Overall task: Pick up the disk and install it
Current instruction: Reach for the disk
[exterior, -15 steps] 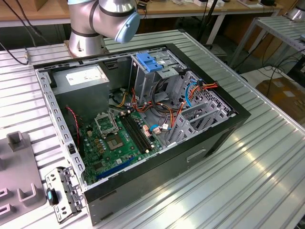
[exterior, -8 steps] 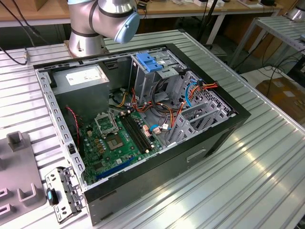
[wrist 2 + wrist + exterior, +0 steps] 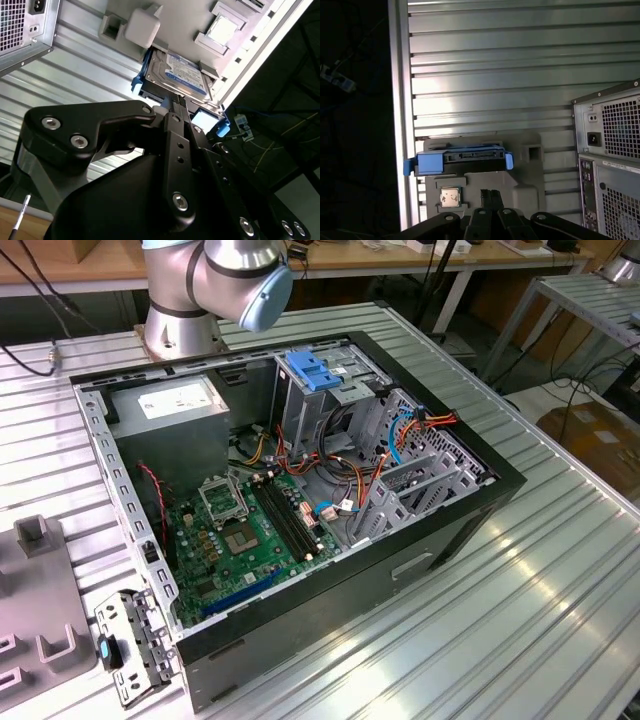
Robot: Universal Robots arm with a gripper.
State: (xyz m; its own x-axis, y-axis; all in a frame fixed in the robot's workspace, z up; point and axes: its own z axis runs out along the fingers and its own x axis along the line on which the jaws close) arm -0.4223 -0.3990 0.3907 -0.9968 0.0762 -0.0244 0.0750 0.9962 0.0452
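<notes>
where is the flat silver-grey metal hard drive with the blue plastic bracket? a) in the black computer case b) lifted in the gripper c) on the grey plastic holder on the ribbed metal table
c: in both wrist views the disk lies on the grey plastic holder on the ribbed metal table.
</notes>
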